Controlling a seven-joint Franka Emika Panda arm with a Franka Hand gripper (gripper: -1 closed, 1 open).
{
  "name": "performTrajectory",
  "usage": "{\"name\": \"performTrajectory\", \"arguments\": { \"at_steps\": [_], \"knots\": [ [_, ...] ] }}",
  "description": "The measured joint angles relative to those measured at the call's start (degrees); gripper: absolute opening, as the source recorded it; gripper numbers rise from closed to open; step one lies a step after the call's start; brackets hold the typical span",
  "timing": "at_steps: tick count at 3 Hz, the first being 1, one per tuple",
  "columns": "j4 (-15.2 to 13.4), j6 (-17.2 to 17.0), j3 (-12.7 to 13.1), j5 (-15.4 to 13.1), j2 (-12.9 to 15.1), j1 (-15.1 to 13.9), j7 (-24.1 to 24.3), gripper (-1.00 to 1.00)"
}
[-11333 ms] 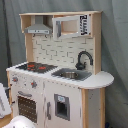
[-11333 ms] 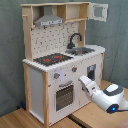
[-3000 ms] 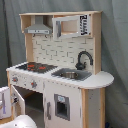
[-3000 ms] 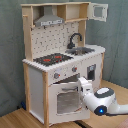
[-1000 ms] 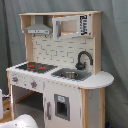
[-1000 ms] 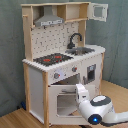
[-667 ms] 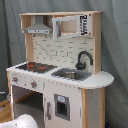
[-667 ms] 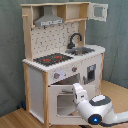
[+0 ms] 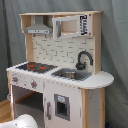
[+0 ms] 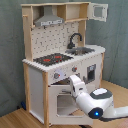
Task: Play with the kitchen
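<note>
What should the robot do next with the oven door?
Probably keep easing the oven door down. In the second exterior view it hangs tilted outward from the kitchen, only partly open, and the arm reaches to its top edge.

Kitchen (image 9: 60, 70) upright; black tap (image 9: 83, 59) beside sink (image 9: 70, 75); hob (image 9: 35, 66) toward first exterior view's left.

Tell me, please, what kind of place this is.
Probably a lab or test space, not a home: a toy kitchen stands on a wood floor before a grey curtain, with a robot arm at it.
</note>
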Motion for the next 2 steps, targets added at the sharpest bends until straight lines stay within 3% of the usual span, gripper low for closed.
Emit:
{"name": "performTrajectory", "arguments": {
  "at_steps": [2],
  "knots": [
    [1.34,-0.16,-4.29,-1.47,0.01,0.26,-10.94,1.0]
  ]
}}
